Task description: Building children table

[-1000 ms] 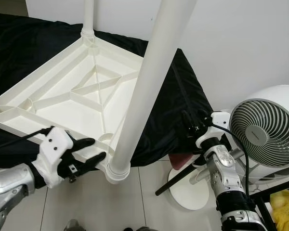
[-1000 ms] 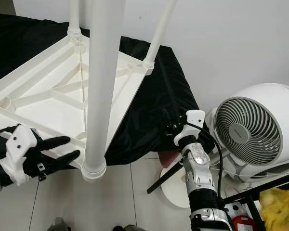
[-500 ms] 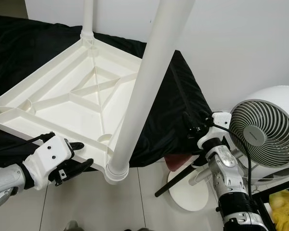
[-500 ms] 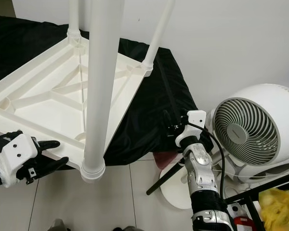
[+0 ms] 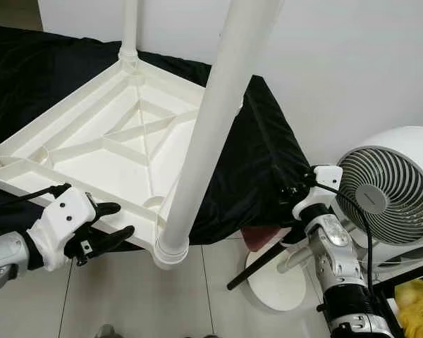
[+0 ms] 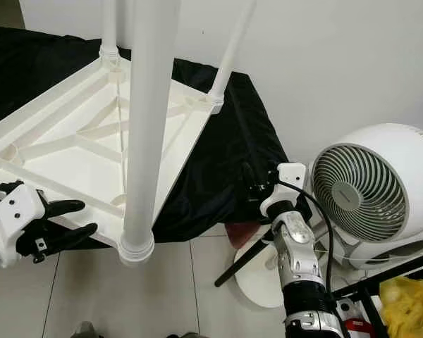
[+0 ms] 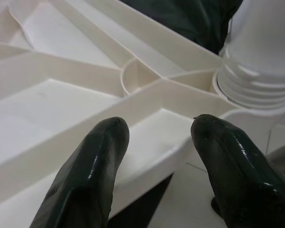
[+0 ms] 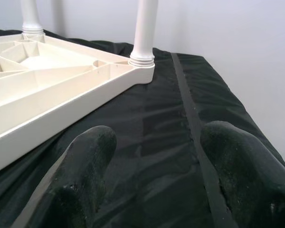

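Where the tabletop lies upside down on the black cloth, ribs up, its near corner overhangs the cloth edge above the tiled floor. Near leg stands in that corner socket, top cut off by the frame. Far leg at the back corner is also cut off at the top; a third leg at the right corner is partly hidden behind the near leg in the left eye view. A fourth corner at far left shows just a rounded stub at the frame edge, can't tell if a leg is in it. Left gripper sits at the tabletop's near edge, just left of the near leg, fingers spread apart with nothing between them; in its wrist view the fingers straddle the rim, contact hard to judge. Right gripper hovers at the cloth's right edge, fingers apart, holding nothing, apart from the tabletop; from the head views its fingers are lost against the black cloth. White fan stands at right on a round base, partly blocked by the right arm. Something yellow at the lower right corner, cropped, can't identify.
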`<state>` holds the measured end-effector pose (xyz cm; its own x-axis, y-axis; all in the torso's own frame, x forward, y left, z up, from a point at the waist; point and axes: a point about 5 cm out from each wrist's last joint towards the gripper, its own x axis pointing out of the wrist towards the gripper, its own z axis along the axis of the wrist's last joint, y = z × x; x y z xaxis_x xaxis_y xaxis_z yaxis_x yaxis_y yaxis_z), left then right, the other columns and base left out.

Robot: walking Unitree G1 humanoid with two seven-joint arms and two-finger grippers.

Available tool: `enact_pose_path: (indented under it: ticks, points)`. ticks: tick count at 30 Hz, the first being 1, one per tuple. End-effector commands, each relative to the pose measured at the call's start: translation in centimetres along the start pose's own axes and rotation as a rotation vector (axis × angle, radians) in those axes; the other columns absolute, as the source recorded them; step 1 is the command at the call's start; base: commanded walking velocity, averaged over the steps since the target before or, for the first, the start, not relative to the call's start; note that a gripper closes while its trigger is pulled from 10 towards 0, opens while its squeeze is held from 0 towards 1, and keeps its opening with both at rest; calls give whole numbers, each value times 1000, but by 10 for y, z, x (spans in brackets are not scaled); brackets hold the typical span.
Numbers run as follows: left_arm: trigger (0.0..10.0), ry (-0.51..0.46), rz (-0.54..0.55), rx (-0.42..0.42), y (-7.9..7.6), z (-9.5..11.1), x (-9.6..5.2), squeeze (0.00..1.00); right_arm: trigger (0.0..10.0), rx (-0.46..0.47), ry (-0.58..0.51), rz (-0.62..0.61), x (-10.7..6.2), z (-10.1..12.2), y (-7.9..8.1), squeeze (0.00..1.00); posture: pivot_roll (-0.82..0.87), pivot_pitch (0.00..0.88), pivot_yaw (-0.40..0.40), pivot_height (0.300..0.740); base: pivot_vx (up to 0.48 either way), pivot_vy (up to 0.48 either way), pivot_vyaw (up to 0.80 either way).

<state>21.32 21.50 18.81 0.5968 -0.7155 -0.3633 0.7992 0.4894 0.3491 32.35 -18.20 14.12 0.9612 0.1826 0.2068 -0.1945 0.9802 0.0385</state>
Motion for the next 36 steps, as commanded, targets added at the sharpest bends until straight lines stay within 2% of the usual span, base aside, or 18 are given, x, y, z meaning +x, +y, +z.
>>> enact_pose_path:
  ticks: [1, 5, 8, 10, 12, 15, 16, 18, 20, 23, 26, 27, 29, 31, 32, 34, 36]
  points:
    - [10000, 1, -115, 29, -12, 0, 5, 0, 10000, -4, 16, -20, -4, -1, -5, 0, 108, 98, -225, 740, 0, 0, 0]
    - [10000, 18, -147, 54, -16, 1, 7, 0, 10000, -9, 13, -8, -3, 2, -5, 0, 108, 98, -225, 740, 0, 0, 0]
    - [10000, 50, -177, 108, -19, -1, 11, 0, 10000, -26, 17, 5, -4, 3, -8, 0, 105, 97, -227, 740, 0, 0, 0]
    - [10000, 83, -152, 160, -13, -5, 14, 0, 10000, -35, 15, 8, -4, 5, -10, 0, 103, 93, -226, 740, 0, 0, 0]
    - [10000, 100, -142, 176, -10, -8, 16, 0, 10000, -37, 14, 8, -3, 5, -11, 0, 101, 90, -225, 740, 0, 0, 0]
    - [10000, 150, -116, 273, -2, -13, 20, 0, 10000, -41, 7, 3, -2, 7, -12, 0, 97, 86, -223, 740, 0, 0, 0]
    - [10000, 150, -116, 273, -2, -13, 20, 0, 10000, -41, 7, 3, -2, 7, -12, 0, 97, 86, -223, 740, 0, 0, 0]
    - [10000, 174, -108, 328, 2, -15, 25, 0, 10000, -38, 5, -2, -2, 8, -12, 0, 91, 82, -219, 740, 0, 0, 0]
    - [10000, 174, -108, 328, 2, -15, 25, 0, 10000, -38, 5, -2, -2, 8, -12, 0, 91, 82, -219, 740, 0, 0, 0]
    - [10000, 109, -69, 377, 14, -3, 45, 0, 10000, -34, 2, -8, -3, 9, -10, 0, 73, 82, -209, 740, 0, 0, 0]
    - [10000, 92, -62, 385, 16, 0, 50, 0, 10000, -33, 2, -9, -3, 9, -10, 0, 73, 82, -209, 740, 0, 0, 0]
    - [10000, 77, -57, 396, 19, 2, 56, 0, 10000, -30, 1, -11, -4, 9, -9, 0, 66, 82, -202, 740, 0, 0, 0]
    - [10000, 77, -57, 396, 19, 2, 56, 0, 10000, -30, 1, -11, -4, 9, -9, 0, 66, 82, -202, 740, 0, 0, 0]
    - [10000, 37, -11, 393, 28, 7, 73, 0, 10000, -24, -2, -22, -6, 8, -8, 0, 53, 80, -190, 740, 0, 0, 0]
    - [10000, 37, -11, 393, 28, 7, 73, 0, 10000, -24, -2, -22, -6, 8, -8, 0, 53, 80, -190, 740, 0, 0, 0]
    - [10000, 10, 20, 392, 37, 13, 90, 0, 10000, -17, -4, -29, -9, 8, -7, 0, 44, 81, -184, 740, 0, 0, 0]
    - [10000, -12, 33, 394, 42, 16, 102, 0, 10000, -13, -2, -32, -10, 7, -6, 0, 42, 80, -183, 740, 0, 0, 0]
